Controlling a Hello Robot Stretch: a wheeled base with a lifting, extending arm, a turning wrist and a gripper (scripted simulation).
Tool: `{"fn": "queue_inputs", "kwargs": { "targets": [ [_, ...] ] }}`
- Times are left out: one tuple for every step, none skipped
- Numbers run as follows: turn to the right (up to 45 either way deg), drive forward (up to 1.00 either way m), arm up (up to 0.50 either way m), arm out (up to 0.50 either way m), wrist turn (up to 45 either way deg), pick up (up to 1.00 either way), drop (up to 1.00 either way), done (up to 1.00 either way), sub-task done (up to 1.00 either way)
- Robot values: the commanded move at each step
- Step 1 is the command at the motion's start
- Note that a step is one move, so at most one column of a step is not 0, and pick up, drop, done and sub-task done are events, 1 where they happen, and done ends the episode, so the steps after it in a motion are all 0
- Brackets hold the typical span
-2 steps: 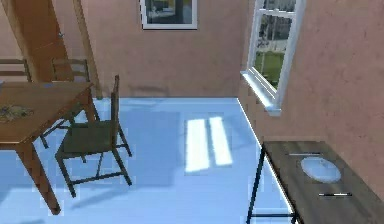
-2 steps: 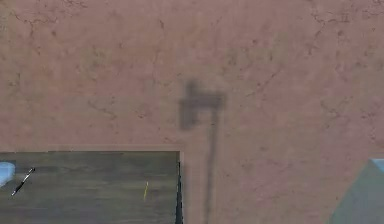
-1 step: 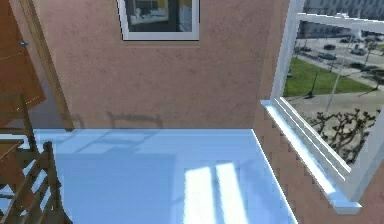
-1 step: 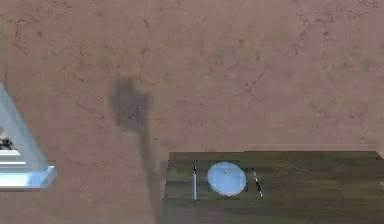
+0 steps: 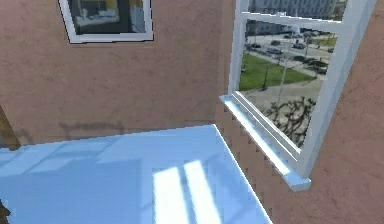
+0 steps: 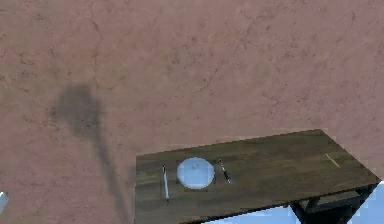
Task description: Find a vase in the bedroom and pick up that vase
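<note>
Facing a window [image 5: 285, 75] ahead, a table [image 6: 290, 160] bearing a plate [image 6: 195, 173] alongside.

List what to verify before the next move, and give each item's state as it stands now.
1. Target found: not ok. The dark wooden table carries a round white plate, thin grey cutlery beside it and a small yellow stick, none of them vase-shaped.
2. Way ahead: not ok. The pinkish plaster wall and the white-framed window meet in a corner.
3. Floor before the corner: ok. The pale blue floor is bare where sunlit.
4. Right room: cannot tell. A laid table hints at dining.
5. Table within reach: cannot tell.
</note>
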Motion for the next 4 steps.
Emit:
{"fn": "queue_inputs", "kwargs": {
  "targets": [
    [0.0, 0.0, 0.5, 0.0, 0.0, 0.0, 0.0, 0.0, 0.0],
    [0.0, 0.0, 0.36, 0.0, 0.0, 0.0, 0.0, 0.0, 0.0],
    [0.0, 0.0, 0.0, 0.2, 0.0, 0.0, 0.0, 0.0, 0.0],
    [0.0, 0.0, 0.0, 0.0, 45.0, 0.0, 0.0, 0.0, 0.0]
  ]
}}
